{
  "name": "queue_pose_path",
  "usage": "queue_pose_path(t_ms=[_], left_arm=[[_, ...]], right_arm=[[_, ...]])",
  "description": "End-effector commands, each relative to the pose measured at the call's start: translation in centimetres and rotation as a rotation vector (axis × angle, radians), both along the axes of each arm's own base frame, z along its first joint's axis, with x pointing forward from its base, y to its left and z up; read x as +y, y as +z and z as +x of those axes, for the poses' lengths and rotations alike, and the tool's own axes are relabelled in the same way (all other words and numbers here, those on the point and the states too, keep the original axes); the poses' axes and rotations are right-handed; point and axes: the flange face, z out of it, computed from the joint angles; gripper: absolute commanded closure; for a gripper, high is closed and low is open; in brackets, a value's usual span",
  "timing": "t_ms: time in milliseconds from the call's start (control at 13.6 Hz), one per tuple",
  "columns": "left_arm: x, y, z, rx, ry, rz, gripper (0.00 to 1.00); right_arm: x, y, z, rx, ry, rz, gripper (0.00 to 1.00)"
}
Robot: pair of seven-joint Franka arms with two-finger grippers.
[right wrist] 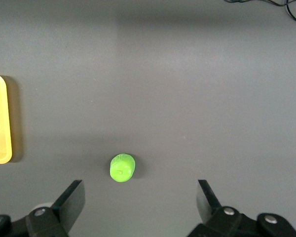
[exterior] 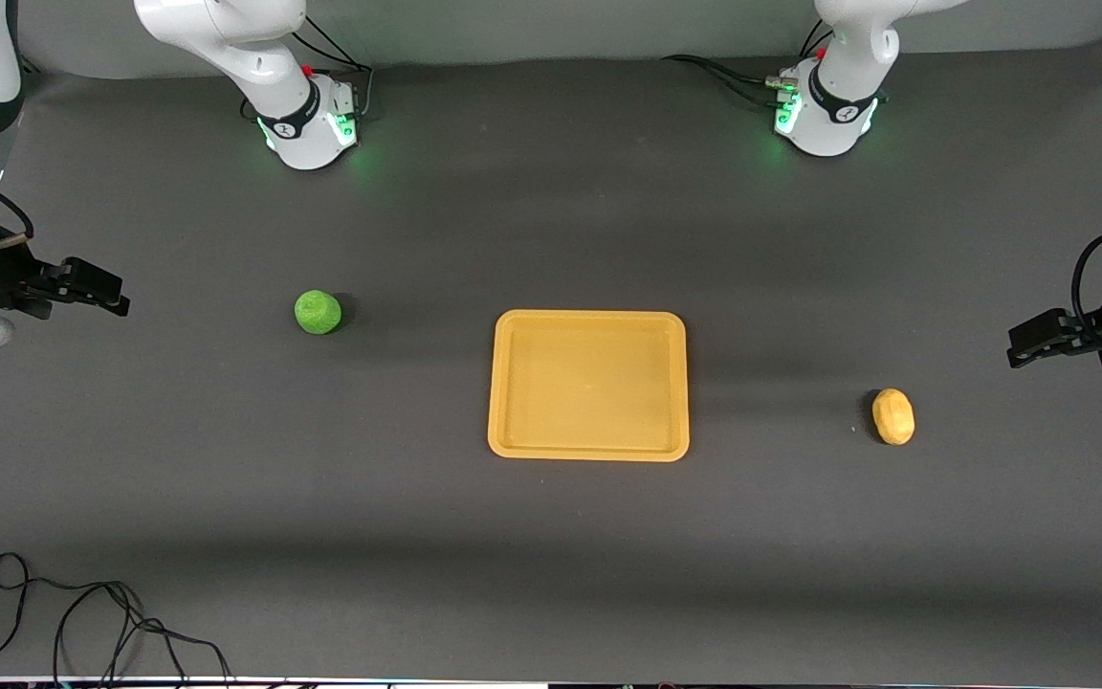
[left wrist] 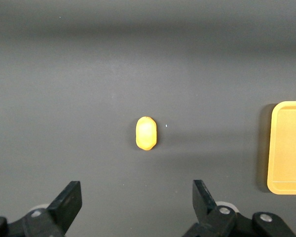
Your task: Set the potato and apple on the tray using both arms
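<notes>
Your left gripper (exterior: 1024, 349) is hanging open and empty over the left arm's end of the surface (exterior: 551, 555), with the potato (exterior: 893, 416) lying toward the tray (exterior: 588, 385), its long axis running toward the front camera. Your right gripper (exterior: 111, 292) is likewise gaping empty over its own end, the apple (exterior: 318, 312) sitting between it and the bare tray.
</notes>
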Motion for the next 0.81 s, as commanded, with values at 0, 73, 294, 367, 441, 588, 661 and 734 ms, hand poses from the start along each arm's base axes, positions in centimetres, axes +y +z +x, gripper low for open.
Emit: queue_pose_path(t_ms=[0, 73, 294, 367, 441, 588, 661, 734], left_arm=[[-0.1, 0.3, -0.1, 0.007, -0.008, -0.002, 0.00], [0.2, 0.4, -0.2, 0.009, -0.010, -0.001, 0.00], [0.8, 1.4, -0.8, 0.008, -0.024, -0.003, 0.00], [0.9, 1.7, -0.9, 0.010, -0.022, -0.003, 0.00], [0.8, 1.8, -0.8, 0.008, -0.025, -0.003, 0.00], [0.3, 1.2, -0.8, 0.022, -0.030, -0.004, 0.00], [-0.2, 1.2, -0.8, 0.022, -0.030, -0.005, 0.00], [-0.3, 1.3, -0.7, 0.019, -0.031, -0.005, 0.00]], right_arm=[[0.1, 0.3, 0.3, -0.007, 0.003, 0.008, 0.00], [0.1, 0.3, 0.3, -0.007, 0.002, 0.014, 0.00], [0.2, 0.3, 0.3, -0.009, 0.004, 0.014, 0.00], [0.1, 0.3, 0.3, -0.007, 0.002, 0.014, 0.00], [0.2, 0.3, 0.3, -0.009, 0.004, 0.014, 0.00], [0.2, 0.3, 0.3, -0.010, 0.004, 0.014, 0.00], [0.1, 0.5, 0.3, -0.013, 0.002, 0.014, 0.00], [0.2, 0.4, 0.4, -0.012, 0.004, 0.014, 0.00]])
